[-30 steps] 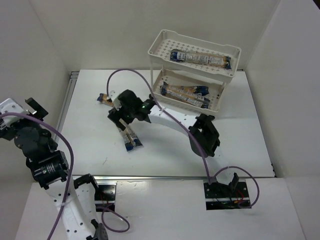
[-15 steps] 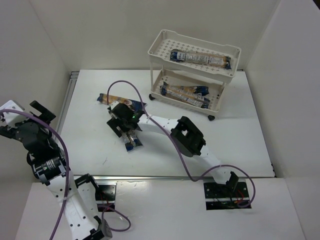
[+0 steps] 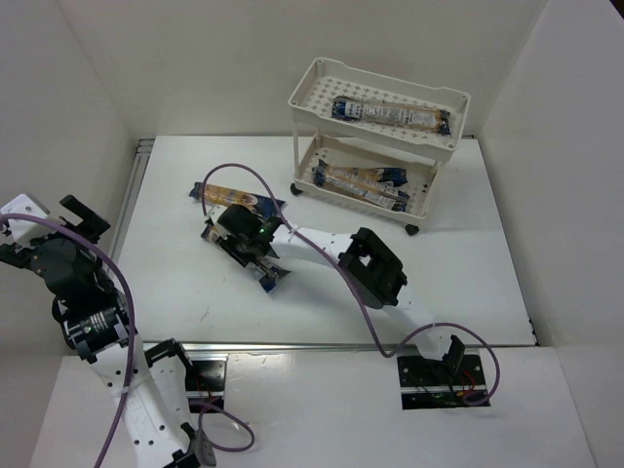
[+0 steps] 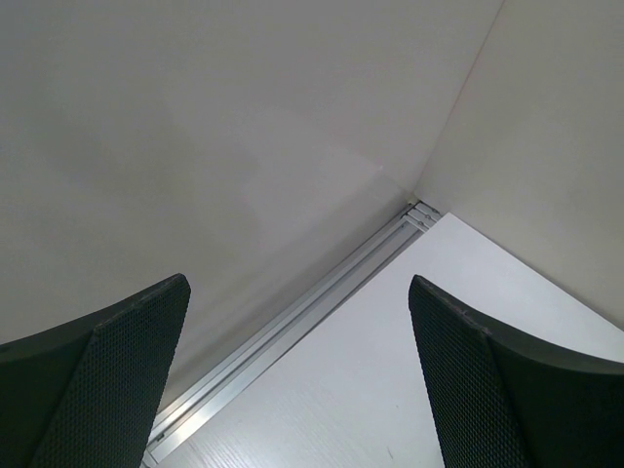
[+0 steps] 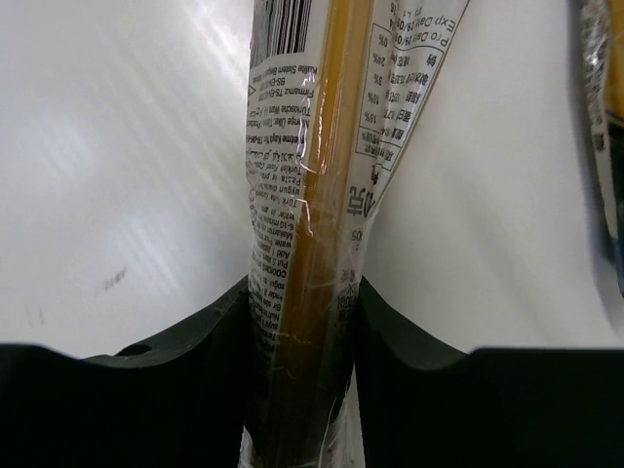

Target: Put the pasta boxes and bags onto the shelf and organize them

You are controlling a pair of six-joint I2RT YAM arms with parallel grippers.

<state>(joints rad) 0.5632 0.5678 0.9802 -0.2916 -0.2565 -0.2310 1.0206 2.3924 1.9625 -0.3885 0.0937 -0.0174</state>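
One spaghetti packet (image 3: 270,278) (image 5: 322,146) lies on the white table left of centre. My right gripper (image 3: 248,244) (image 5: 304,292) is low over it and shut on its middle, the clear wrap pinched between both fingers. A second packet (image 3: 226,197) (image 5: 606,127) lies just behind it on the table. The cream shelf (image 3: 310,78) stands at the back right. Its top tray holds one packet (image 3: 390,112), and more packets (image 3: 359,182) lie in the lower tray. My left gripper (image 3: 49,219) (image 4: 297,283) hangs open and empty at the far left, facing the back-left corner.
White walls close in the table on three sides. An aluminium rail (image 4: 292,327) runs along the left edge. The right arm's purple cable (image 3: 292,210) loops above the packets. The shelf's dark wheels (image 3: 411,230) rest on the table.
My right gripper has come down from above the table onto the packet and shut on it. The packet's near end has shifted slightly right. The left arm has come down slightly.
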